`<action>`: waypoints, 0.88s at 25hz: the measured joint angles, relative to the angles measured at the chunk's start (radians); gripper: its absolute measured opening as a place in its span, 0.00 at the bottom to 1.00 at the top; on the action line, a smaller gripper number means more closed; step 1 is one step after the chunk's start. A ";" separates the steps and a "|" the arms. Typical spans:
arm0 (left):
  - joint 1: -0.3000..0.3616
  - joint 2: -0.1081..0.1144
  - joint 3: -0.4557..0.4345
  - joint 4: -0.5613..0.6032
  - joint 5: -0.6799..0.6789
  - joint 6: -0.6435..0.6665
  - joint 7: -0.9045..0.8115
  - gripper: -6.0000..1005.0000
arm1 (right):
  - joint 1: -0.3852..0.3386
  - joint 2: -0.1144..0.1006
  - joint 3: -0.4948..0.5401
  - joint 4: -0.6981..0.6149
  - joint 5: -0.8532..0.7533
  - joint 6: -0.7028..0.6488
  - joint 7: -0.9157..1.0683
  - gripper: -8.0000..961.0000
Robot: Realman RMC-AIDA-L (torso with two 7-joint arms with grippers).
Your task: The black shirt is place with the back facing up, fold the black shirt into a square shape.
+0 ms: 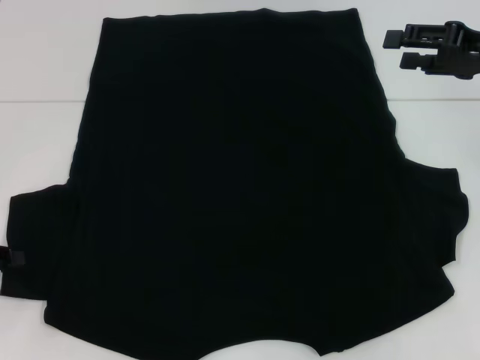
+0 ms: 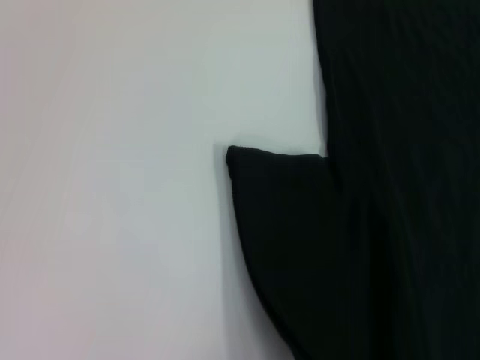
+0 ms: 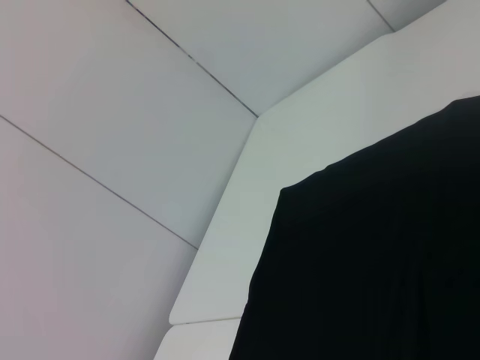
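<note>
Head view: one black shirt (image 1: 240, 187), plain soft fabric, matte, no lettering showing. It lies spread flat over most of the white surface (image 1: 45, 82). The straight hem is at the far edge of the view; the body widens toward the robot. One short sleeve reaches out on the left (image 1: 34, 240), the other on the right (image 1: 439, 214), its outline wavy and uneven. The near edge of the shirt is partly cut off by the bottom of the view.

Right end effector (image 1: 397, 49): black, hard, angular plastic. It sits over the bare surface just beside the shirt's far right corner, apart from the cloth. Two flat fingers point left, one above the other, with a clear gap between them; spread, holding nothing.

Left end effector (image 1: 13, 259): only a small dark tab shows at the left border of the head view, at the edge of the left sleeve. Whether its fingers are spread or pressed together cannot be told.

Left wrist view: the sleeve (image 2: 285, 240) with a sharp corner and a curved cuff edge, lying flat on the white surface (image 2: 112, 187); the shirt body fills the side beyond it.

Right wrist view: a squared corner of the shirt (image 3: 375, 262) on the surface (image 3: 247, 225), which is white, smooth, with a rounded edge. Beyond it, pale grey floor panels (image 3: 112, 112) with thin dark seams.
</note>
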 joint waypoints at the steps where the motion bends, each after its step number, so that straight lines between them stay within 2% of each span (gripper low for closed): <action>1: -0.001 0.000 -0.001 0.001 0.001 0.000 -0.001 0.26 | 0.000 0.000 0.000 0.000 0.000 0.000 0.000 0.78; 13: -0.009 0.001 0.000 0.004 0.002 0.011 -0.002 0.04 | -0.008 -0.002 0.006 0.000 0.001 0.000 0.001 0.78; 16: -0.009 0.004 -0.002 0.008 0.002 0.021 -0.002 0.00 | -0.008 -0.002 0.007 0.000 0.001 0.000 0.001 0.78; 22: -0.009 0.004 0.002 0.046 0.012 0.026 -0.035 0.00 | -0.008 -0.003 0.008 0.000 0.001 0.000 0.000 0.78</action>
